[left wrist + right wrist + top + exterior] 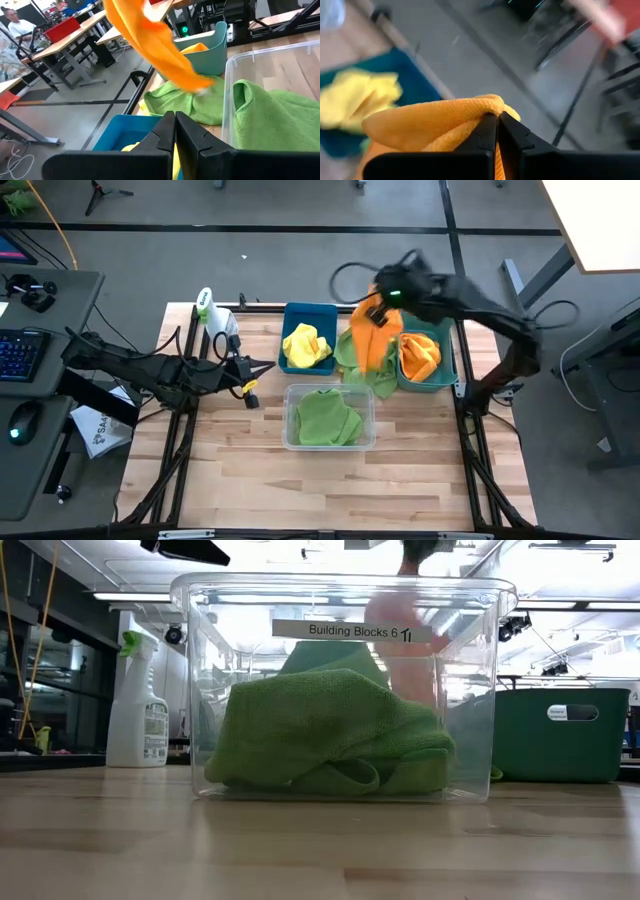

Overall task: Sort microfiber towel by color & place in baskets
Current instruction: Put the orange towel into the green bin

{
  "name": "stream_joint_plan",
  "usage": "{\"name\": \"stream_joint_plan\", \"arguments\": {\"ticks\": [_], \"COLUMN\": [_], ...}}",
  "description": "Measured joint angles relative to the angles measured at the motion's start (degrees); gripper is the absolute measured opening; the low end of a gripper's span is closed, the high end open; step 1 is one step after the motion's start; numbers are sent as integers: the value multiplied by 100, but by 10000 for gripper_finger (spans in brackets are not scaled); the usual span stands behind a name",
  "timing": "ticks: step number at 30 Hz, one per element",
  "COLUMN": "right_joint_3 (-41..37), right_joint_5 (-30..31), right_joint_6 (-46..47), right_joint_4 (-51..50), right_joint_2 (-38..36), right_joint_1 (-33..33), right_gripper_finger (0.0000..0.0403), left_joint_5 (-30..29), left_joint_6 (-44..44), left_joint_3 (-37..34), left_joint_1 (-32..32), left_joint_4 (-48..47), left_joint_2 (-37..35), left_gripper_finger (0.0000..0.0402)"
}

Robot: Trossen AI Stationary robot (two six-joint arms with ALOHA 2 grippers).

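My right gripper [376, 308] is shut on an orange towel [372, 338] and hovers between the blue basket [308, 311] and the teal basket [425, 383]. A loose green towel [355, 370] lies on the table under the hanging orange one. The blue basket holds a yellow towel [306, 345], the teal basket an orange towel [420, 356], the clear basket [290, 420] green towels [328, 418]. My left gripper [257, 367] is shut, held still left of the blue basket. My right gripper pinches a bunched fold of the orange towel [480, 112] at its top between the two fingers, coming from above. The towel [150, 37] is lifted clear and hangs slack below the fingers, its lower end [200, 85] dangling just above the loose green towel.
A white spray bottle with a green top [209, 310] stands at the table's far left, behind my left arm. The three baskets crowd the middle and far side; bare wood [320, 485] lies along the near edge. Desks and a person show beyond the table.
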Motion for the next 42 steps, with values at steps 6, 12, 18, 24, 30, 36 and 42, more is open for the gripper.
{"name": "stream_joint_plan", "arguments": {"ticks": [6,12,18,24,30,36,42], "right_joint_3": [1232,1521,691,-400,-1806,-3358,-4776], "right_joint_5": [1027,1092,793,1070,939,4,-1264], "right_joint_6": [133,1168,1360,1450,1634,1528,1294], "right_joint_4": [-593,-2152,-2131,-2132,-1861,-1004,-162], "right_joint_2": [-529,-832,-1210,-1560,-1872,-2151,-2291], "right_joint_1": [327,231,111,-224,-603,-963,-1306], "right_gripper_finger": [1,0,0,0,0,0,0], "left_joint_5": [1,265,662,654,652,649,648], "left_joint_6": [-9,-55,249,341,341,334,330], "left_joint_3": [0,0,0,0,0,0,0], "left_joint_1": [0,0,-4,0,0,0,0], "left_joint_4": [2,266,792,876,874,874,871], "left_joint_2": [2,4,4,7,7,7,7], "left_gripper_finger": [1,1,1,1,1,1,1]}}
